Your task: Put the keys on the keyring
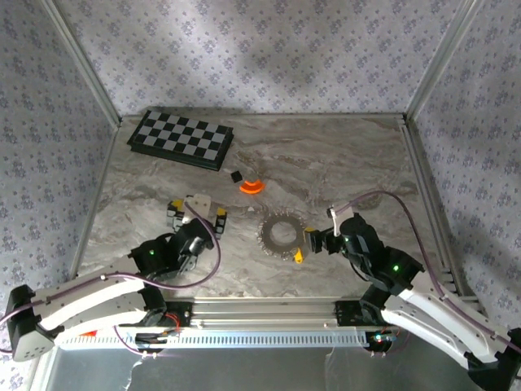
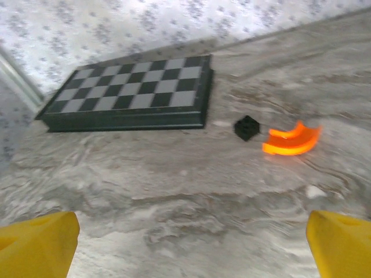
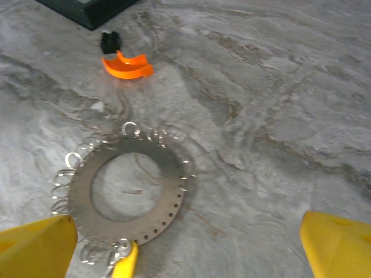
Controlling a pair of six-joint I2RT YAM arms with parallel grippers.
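Note:
The keyring (image 3: pixel 174 197) is a flat silvery disc with a big hole and small wire loops round its rim. It lies on the marble table, also seen from above (image 1: pixel 279 235). A tiny yellow key (image 3: pixel 126 263) lies at its near rim against a wire loop, and I cannot tell if it is hooked on. From above, the key (image 1: pixel 299 257) sits at the ring's near right. My right gripper (image 3: pixel 185 255) is open just near and right of the ring, holding nothing, and shows from above (image 1: pixel 323 228). My left gripper (image 2: pixel 188 249) is open over bare table, left of the ring (image 1: pixel 197 216).
A black-and-grey checkered board (image 2: pixel 133 92) lies at the back left (image 1: pixel 181 138). In front of it are a small black cube (image 2: pixel 246 128) and an orange curved piece (image 2: pixel 291 141), seen beyond the keyring in the right wrist view (image 3: pixel 127 66). Patterned walls close the table's sides and back.

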